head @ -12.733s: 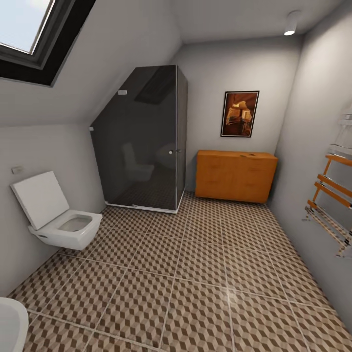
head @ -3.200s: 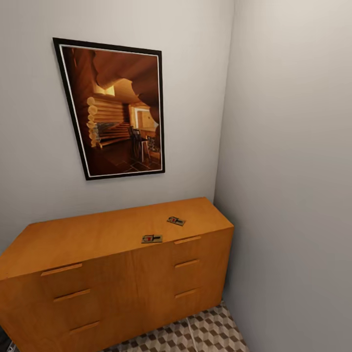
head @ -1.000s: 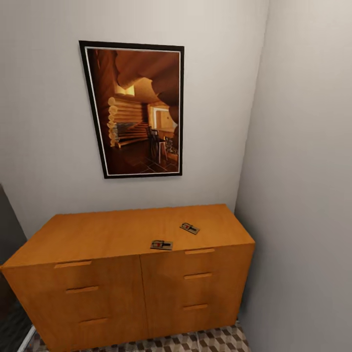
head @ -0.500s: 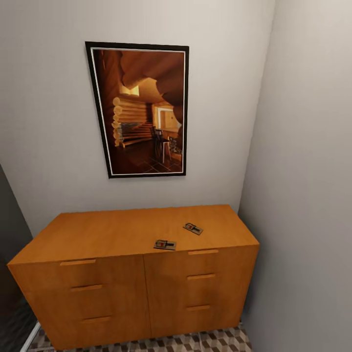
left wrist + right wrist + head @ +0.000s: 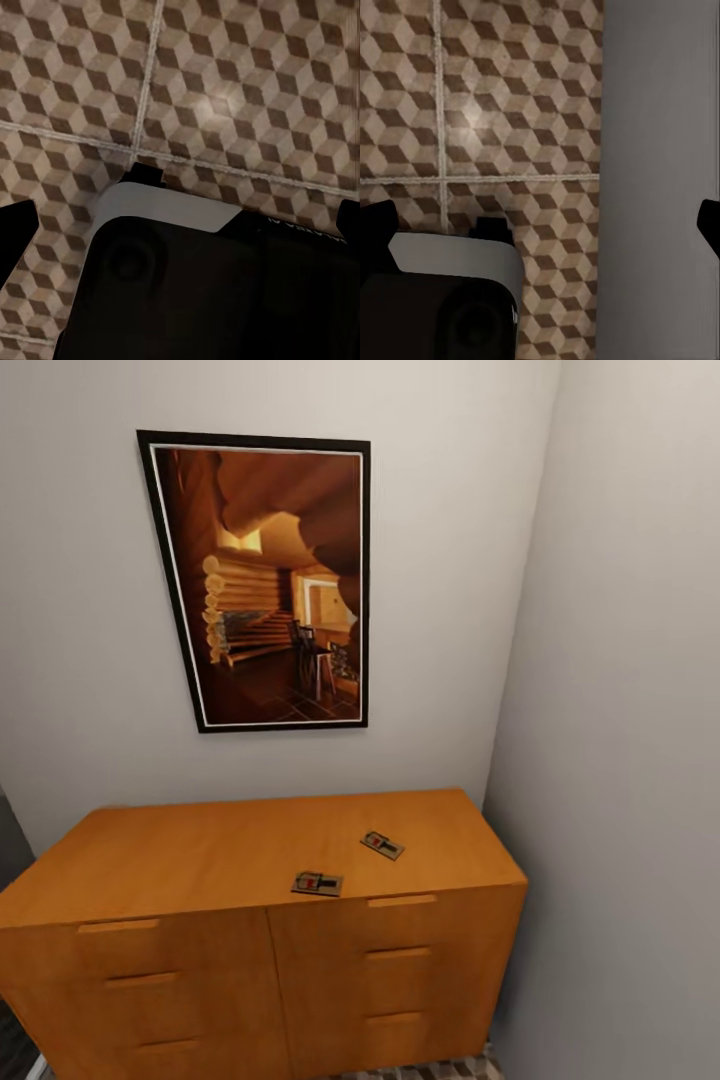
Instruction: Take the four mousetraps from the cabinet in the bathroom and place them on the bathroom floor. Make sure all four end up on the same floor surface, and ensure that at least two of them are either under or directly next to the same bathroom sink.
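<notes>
On the cabinet (image 5: 200, 850) lie two mousetraps (image 5: 317, 883) (details blurry); hand fingertips spread wide, cropped.

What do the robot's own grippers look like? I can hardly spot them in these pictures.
Little of them shows. The wrist views catch the left gripper and the right gripper as pairs of plain black fingertips, matte and unmarked. Nearer the camera is a rounded black casing with a pale grey band and faint lettering. I cannot tell which part of the robot it is. No cables are visible.
</notes>
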Tool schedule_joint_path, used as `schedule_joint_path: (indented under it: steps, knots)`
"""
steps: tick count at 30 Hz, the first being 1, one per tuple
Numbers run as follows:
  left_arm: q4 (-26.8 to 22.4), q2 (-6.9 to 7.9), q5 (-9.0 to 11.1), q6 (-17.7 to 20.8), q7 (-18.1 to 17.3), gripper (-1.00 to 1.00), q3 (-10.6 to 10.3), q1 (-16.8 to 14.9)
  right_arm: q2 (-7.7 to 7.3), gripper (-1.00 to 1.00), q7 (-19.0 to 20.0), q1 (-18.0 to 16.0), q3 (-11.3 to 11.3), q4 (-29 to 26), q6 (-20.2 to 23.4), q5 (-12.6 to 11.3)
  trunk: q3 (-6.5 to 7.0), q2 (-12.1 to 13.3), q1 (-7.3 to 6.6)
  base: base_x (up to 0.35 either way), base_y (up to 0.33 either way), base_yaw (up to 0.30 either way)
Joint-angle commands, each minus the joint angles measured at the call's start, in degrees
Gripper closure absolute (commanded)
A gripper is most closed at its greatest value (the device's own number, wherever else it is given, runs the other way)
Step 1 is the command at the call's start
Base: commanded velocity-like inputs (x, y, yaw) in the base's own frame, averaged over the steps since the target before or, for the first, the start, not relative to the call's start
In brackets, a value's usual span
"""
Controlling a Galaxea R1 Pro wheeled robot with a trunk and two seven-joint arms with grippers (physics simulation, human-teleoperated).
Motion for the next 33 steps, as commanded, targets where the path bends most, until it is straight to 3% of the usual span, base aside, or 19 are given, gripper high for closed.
schedule_joint_path:
  steps: [1,33]
  knots:
    - [0.03,-0.02,0.45,-0.20,0.23,-1.00,-0.46,-0.04,0.02,-1.00,-0.36,-0.08,0.28,0.19,-0.17,0.53,-0.07,-0.04,0.02,0.135,-0.090,0.000]
    - [0.03,-0.10,0.66,-0.09,0.61,-1.00,-0.28,-0.04,0.02,-1.00,-0.36,-0.08,0.28,0.19,0.03,0.53,-0.07,-0.04,0.02,0.016,-0.011,0.000]
